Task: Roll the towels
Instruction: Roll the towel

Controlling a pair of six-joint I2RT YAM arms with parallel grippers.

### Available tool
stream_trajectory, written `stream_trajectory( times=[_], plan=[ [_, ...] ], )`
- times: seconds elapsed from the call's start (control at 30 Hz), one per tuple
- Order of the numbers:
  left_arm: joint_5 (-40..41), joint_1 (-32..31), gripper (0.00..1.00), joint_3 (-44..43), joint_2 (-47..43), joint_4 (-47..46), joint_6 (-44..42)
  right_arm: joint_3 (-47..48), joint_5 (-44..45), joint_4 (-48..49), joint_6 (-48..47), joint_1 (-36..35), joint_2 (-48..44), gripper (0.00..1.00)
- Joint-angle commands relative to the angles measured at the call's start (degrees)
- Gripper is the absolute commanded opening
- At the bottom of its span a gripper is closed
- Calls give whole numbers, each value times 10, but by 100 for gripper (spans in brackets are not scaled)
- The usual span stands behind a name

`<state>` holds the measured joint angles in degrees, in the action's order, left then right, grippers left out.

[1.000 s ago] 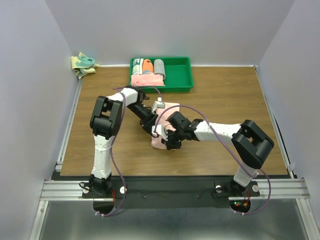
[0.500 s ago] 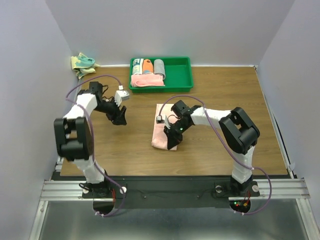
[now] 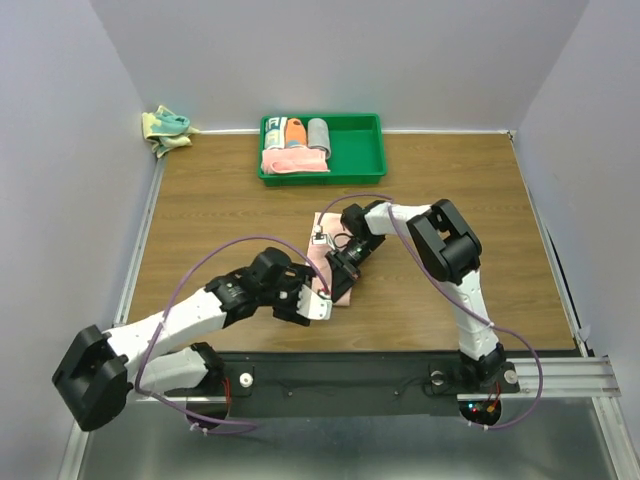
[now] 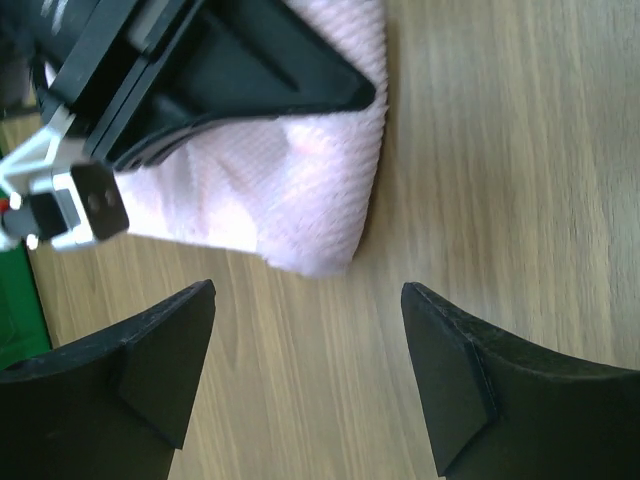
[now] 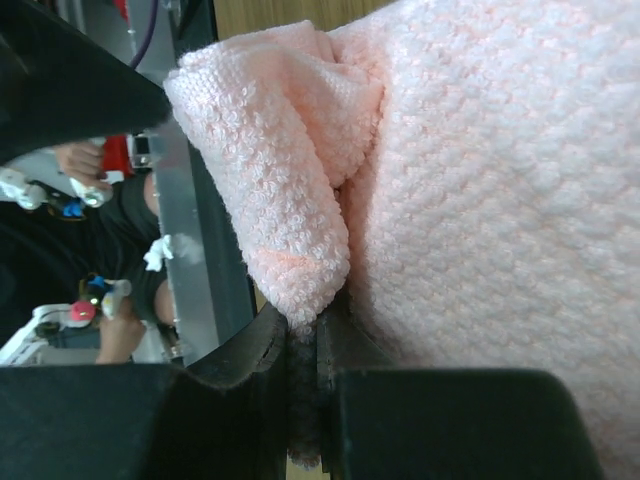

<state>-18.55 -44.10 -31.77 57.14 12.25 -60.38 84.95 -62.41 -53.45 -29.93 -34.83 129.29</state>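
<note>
The peach-pink towel (image 3: 320, 265) lies flat on the wooden table's middle. My right gripper (image 3: 338, 283) is shut on a raised fold of its near edge; the right wrist view shows the fold (image 5: 290, 200) pinched between the fingers (image 5: 262, 350). My left gripper (image 3: 316, 299) is open and empty, just off the towel's near corner (image 4: 310, 225), jaws either side of bare wood. The teal and pale yellow towel (image 3: 165, 128) lies crumpled at the far left corner, away from both grippers.
A green tray (image 3: 360, 150) at the back centre holds several rolled towels and a folded pink one. Grey walls close in the table on left, back and right. The metal rail (image 3: 330, 375) runs along the near edge.
My left arm has swung from the back left of the table down to the pink towel's near corner. My right gripper stays on the towel's near edge, with its elbow folded further back.
</note>
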Motion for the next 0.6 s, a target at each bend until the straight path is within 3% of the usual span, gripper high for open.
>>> stream_trajectory(
  times=[0.0, 0.23, 0.43, 0.57],
  plan=[
    [76, -58, 86, 6, 46, -112, -25, 21, 12, -71, -49, 5, 35, 8],
    [97, -90, 80, 5, 135, -158, -96, 58, 2, -131, -95, 14, 83, 13],
    [91, -90, 66, -30, 222, -154, -82, 68, 5, -139, -99, 18, 89, 15],
    [70, -89, 40, -64, 260, -106, -44, 69, 7, -137, -94, 22, 77, 17]
  ],
)
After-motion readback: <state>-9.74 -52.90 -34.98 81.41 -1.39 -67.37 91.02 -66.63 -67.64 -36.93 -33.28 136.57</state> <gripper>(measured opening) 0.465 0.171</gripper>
